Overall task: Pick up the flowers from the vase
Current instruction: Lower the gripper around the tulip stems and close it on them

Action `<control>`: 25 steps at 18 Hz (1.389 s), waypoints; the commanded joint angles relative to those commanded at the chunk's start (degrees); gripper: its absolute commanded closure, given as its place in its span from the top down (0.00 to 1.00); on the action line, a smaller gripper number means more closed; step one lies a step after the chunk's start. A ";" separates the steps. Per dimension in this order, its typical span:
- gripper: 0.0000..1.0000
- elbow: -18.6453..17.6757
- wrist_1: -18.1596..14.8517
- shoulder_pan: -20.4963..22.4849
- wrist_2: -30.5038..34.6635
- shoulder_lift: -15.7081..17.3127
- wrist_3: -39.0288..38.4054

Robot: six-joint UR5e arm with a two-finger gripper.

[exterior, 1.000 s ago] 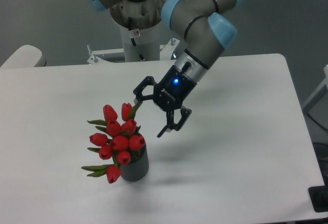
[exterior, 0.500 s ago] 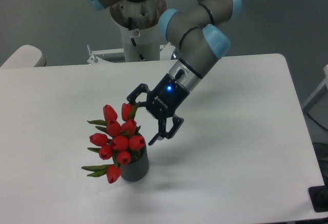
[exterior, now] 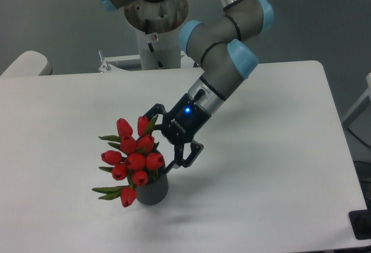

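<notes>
Flowers (exterior: 132, 159) in vase (exterior: 153, 189), open hand (exterior: 159, 140) just right

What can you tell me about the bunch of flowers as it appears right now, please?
The flowers are a bunch of red closed tulip buds with narrow green leaves, artificial-looking. They stand in the dark grey ribbed vase near the front of the white table, leaning left, with the lowest bud and a leaf hanging over the rim. The open claw sits right beside the upper right buds; whether it touches them cannot be told.
</notes>
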 joint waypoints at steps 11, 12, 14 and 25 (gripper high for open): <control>0.56 0.96 0.09 -0.70 0.00 -0.18 0.00; 0.51 1.14 0.09 -0.70 0.00 -0.26 0.00; 0.43 1.32 0.09 -0.62 0.00 -0.35 0.00; 0.33 1.32 0.09 0.08 -1.75 0.26 -0.35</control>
